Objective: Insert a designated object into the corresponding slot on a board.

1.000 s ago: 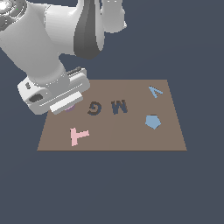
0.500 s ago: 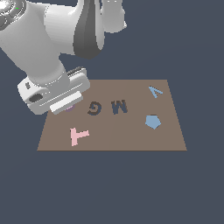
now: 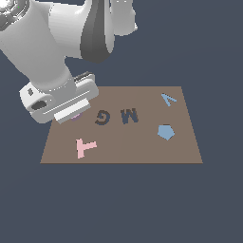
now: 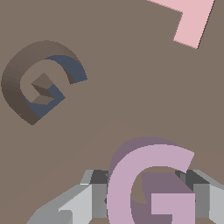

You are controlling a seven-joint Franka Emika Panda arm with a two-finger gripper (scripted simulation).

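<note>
A lilac letter G block [image 4: 151, 183] is being straddled by the end effector [image 4: 144, 194] on the brown board [image 3: 142, 147].
In the wrist view, grey fingers [image 4: 83, 201] are being shown on either side of the block, but whether it is being clamped cannot be told. The G-shaped slot [image 3: 101, 116] is lying apart from the block, beside an M-shaped recess [image 3: 129, 115]. A pink letter T [image 3: 85, 147] is sitting nearby.

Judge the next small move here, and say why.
Probably close the gripper on the lilac G block, then lift. Its fingers sit on either side of the block, which lies on the board, apart from the empty G slot.
</note>
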